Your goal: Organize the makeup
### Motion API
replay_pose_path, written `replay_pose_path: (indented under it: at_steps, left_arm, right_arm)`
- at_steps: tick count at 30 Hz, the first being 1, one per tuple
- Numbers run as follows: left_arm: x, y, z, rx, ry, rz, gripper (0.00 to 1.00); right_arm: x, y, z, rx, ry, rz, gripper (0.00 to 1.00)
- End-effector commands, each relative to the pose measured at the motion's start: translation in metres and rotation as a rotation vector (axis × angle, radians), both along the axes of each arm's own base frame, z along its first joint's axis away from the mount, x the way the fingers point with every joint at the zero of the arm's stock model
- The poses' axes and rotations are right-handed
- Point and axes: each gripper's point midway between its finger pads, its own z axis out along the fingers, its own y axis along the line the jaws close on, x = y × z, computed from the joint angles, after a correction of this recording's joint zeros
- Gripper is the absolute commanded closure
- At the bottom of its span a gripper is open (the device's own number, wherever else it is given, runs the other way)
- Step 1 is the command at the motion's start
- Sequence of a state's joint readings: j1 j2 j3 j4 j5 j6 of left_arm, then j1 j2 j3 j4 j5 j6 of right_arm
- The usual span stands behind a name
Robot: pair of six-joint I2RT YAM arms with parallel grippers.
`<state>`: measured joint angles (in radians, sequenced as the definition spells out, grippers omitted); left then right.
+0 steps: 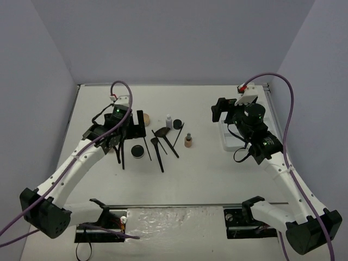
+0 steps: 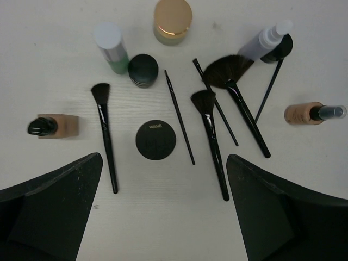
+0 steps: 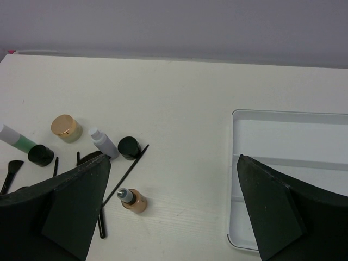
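The makeup lies loose on the table left of centre. The left wrist view shows a tan jar (image 2: pixel 173 20), a green bottle (image 2: pixel 112 49), a clear-grey bottle (image 2: pixel 263 42), two tan bottles (image 2: pixel 53 126) (image 2: pixel 307 113), round black jars (image 2: pixel 155 140) (image 2: pixel 143 70) and several thin black brushes (image 2: pixel 211 141). My left gripper (image 2: pixel 164 164) hangs open and empty above them (image 1: pixel 126 133). My right gripper (image 3: pixel 174 157) is open and empty, above the left edge of the white tray (image 3: pixel 288 130), to the right of the makeup (image 1: pixel 222 113).
The white compartmented tray (image 1: pixel 231 140) lies at the right, partly under my right arm. Bare table runs between a tan bottle (image 3: pixel 133 200) and the tray. Grey walls close in the back and sides. The arm bases sit at the near edge.
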<state>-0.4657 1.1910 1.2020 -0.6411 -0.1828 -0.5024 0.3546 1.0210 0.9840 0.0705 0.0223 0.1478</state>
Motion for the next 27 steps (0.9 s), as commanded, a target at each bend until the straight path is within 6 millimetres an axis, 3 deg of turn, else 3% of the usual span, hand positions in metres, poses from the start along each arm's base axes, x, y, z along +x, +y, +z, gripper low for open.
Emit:
replay_pose_path:
  at_steps: [1, 5, 9, 14, 19, 27]
  left_arm:
    - [0.003, -0.042, 0.002, -0.129, -0.024, 0.024, 0.03]
    - [-0.001, -0.079, -0.025, -0.191, 0.020, 0.042, 0.15]
    - [-0.007, -0.110, -0.067, -0.201, 0.090, 0.074, 0.28]
    - [-0.016, -0.134, -0.116, -0.141, 0.172, 0.076, 0.41]
    - [-0.025, -0.143, -0.162, -0.102, 0.263, 0.080, 0.50]
    - [-0.033, -0.140, -0.200, -0.050, 0.340, 0.099, 0.62]
  right_arm:
    - [0.000, 0.012, 0.026, 0.054, -0.057, 0.055, 0.00]
    - [-0.002, 0.011, 0.019, 0.047, -0.037, 0.051, 0.00]
    - [-0.003, 0.010, 0.019, 0.043, -0.037, 0.047, 0.00]
    - [-0.003, 0.006, 0.019, 0.032, -0.039, 0.030, 0.00]
    - [-0.006, 0.004, 0.019, 0.030, -0.039, 0.028, 0.00]
    - [-0.011, 0.001, 0.017, 0.019, -0.035, 0.026, 0.00]
